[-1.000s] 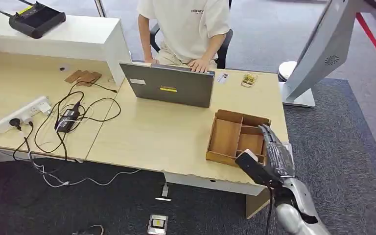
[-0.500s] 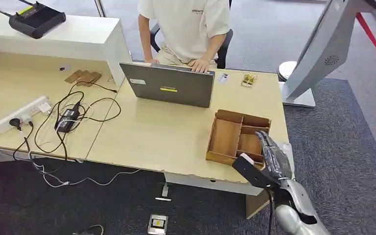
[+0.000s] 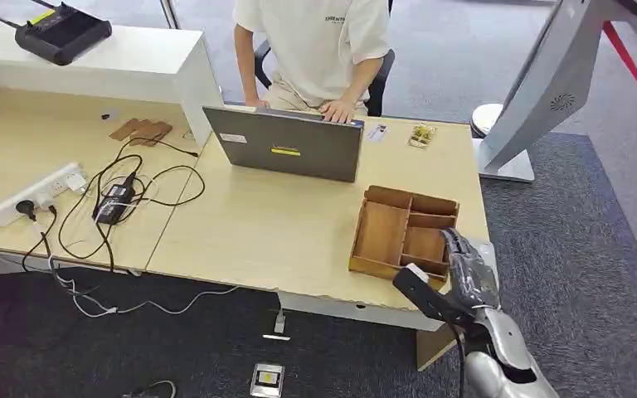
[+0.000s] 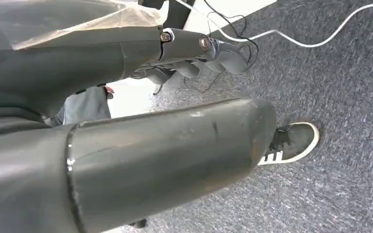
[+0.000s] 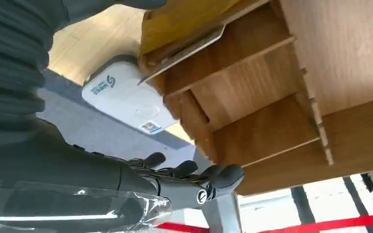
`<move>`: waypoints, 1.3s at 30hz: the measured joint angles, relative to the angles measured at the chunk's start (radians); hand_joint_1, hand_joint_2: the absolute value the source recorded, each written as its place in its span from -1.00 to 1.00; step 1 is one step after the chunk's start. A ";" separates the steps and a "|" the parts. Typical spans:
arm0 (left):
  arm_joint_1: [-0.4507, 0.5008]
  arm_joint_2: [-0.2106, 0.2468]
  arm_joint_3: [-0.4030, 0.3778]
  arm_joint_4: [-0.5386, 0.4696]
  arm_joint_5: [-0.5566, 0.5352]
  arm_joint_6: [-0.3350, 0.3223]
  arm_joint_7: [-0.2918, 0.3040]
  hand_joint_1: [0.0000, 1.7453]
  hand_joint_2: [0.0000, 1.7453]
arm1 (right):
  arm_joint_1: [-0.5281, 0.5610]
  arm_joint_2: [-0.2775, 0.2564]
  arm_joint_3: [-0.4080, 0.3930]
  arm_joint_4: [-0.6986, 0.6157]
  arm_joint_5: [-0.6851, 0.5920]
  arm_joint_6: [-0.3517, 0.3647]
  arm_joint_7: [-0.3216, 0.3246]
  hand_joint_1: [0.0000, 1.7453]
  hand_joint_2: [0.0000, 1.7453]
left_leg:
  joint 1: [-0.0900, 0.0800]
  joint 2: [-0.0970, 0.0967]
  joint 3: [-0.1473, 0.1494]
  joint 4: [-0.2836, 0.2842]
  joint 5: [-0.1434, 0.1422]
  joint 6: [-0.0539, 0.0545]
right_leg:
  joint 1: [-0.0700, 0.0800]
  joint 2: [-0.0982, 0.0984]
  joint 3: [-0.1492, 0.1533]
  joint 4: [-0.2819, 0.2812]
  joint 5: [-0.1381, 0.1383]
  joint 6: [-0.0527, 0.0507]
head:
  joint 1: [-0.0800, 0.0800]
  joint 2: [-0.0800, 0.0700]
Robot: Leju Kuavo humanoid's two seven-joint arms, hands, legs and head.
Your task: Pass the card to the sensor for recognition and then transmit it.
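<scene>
Your right hand hovers over the near right corner of the wooden organizer, fingers loosely extended, holding nothing, silver forearm rising from below. Your left hand hangs low, fingers gently curled.

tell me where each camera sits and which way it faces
Head view: high on the robot, facing forward and down at the desk, laptop and wooden tray; the right robot hand shows.
Left wrist view: behind the left robot hand, facing carpet and a shoe.
Right wrist view: behind the right robot hand, facing the wooden tray and a white sensor pad.
Shared: head and right wrist views both show the tray.
</scene>
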 joint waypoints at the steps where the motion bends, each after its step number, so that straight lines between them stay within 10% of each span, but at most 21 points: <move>1: 0.000 0.000 0.000 0.000 -0.001 0.001 0.001 -1.00 -1.00 | 0.002 0.000 -0.003 0.000 0.018 -0.011 0.008 -1.00 1.00 | 0.000 0.000 0.000 0.000 0.000 0.000 | 0.000 0.000 0.000 0.000 0.000 0.000 | 0.000 0.000; 14: 0.002 0.000 0.000 0.000 -0.006 0.007 0.005 -1.00 -1.00 | 0.027 0.000 -0.047 0.002 0.101 -0.091 0.036 -1.00 1.00 | 0.000 0.000 0.000 0.000 0.000 0.000 | 0.000 0.000 0.000 0.000 0.000 0.000 | 0.000 0.000; 39: -0.013 -0.004 0.000 0.000 -0.039 -0.010 0.008 -1.00 -1.00 | 0.018 0.037 -0.027 0.033 0.174 -0.025 -0.047 -1.00 1.00 | 0.000 0.000 0.000 0.000 0.000 0.000 | 0.000 0.000 0.000 0.000 0.000 0.000 | 0.000 0.000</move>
